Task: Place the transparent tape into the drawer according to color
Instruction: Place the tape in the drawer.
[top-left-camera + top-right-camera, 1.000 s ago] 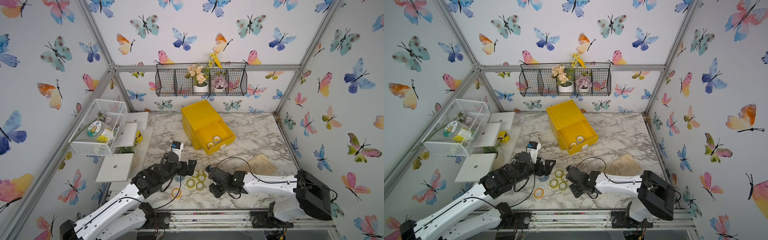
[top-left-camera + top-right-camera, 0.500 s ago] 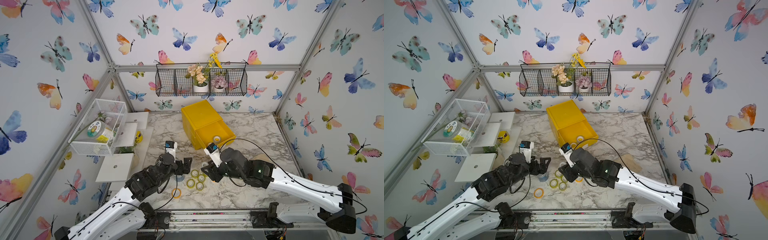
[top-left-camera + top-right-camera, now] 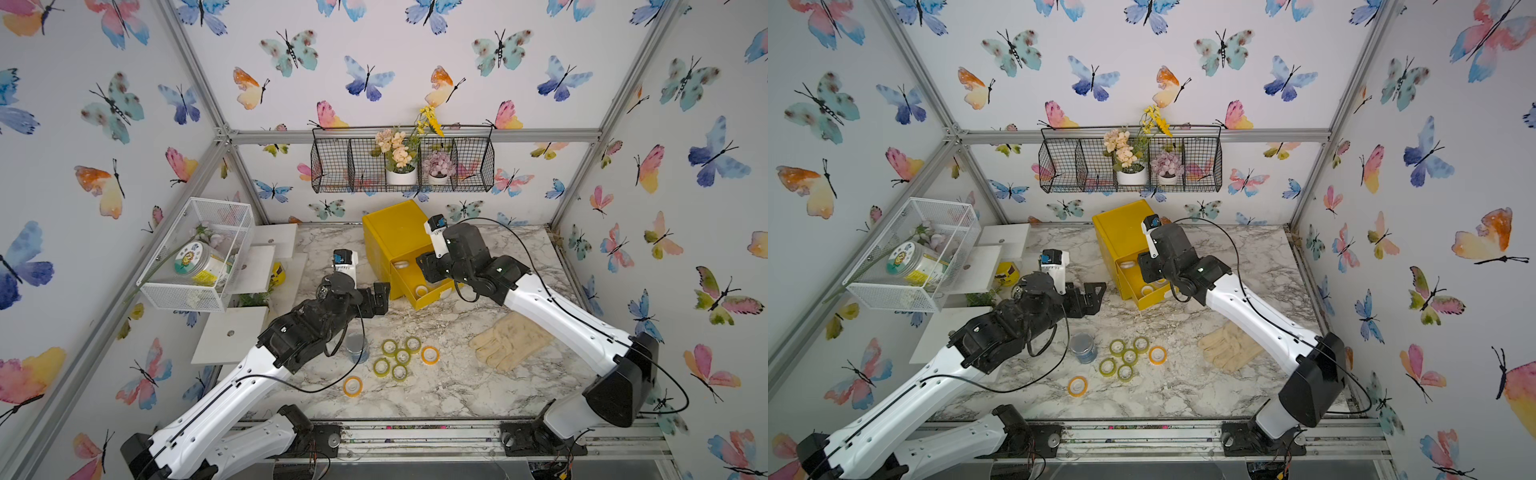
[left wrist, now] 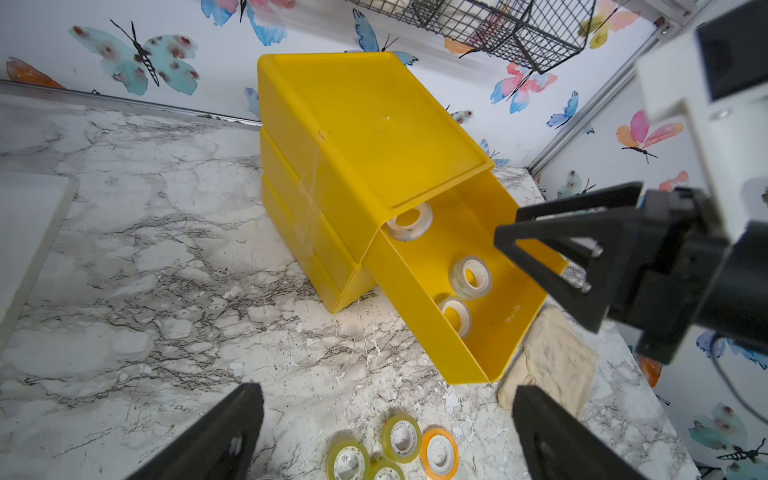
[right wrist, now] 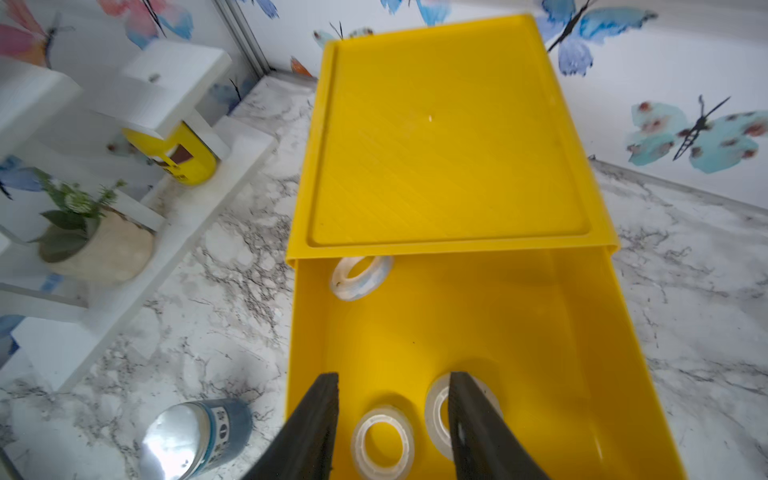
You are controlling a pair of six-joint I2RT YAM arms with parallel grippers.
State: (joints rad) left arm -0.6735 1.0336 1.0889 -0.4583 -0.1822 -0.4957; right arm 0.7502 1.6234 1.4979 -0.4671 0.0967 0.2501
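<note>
A small boxy yellow plastic cabinet stands at the 12 o'clock end of the marble-patterned tabletop. Its top drawer stands open toward about 5 o'clock. Three colourless ring-shaped rolls of transparent tape lie in that drawer: one at the back, half under the cabinet's top, and two side by side near the front. The right gripper hangs over the front of the drawer with its black fingers apart and nothing between them. One finger hides part of a front roll, and I cannot tell whether it touches it. The left gripper hovers at the drawer's 9 o'clock, near its side wall, jaws spread wide and holding nothing. At 6 o'clock from the cabinet, five yellow-green tape rolls sit clustered on the tabletop. An orange-tinted roll lies just at the cluster's 3 o'clock and another orange roll lies apart at its 7 o'clock. A blue-grey cylindrical jar with a silvery lid stands at the cluster's 9 o'clock. A cream fabric glove lies farther out at 3 o'clock.
</note>
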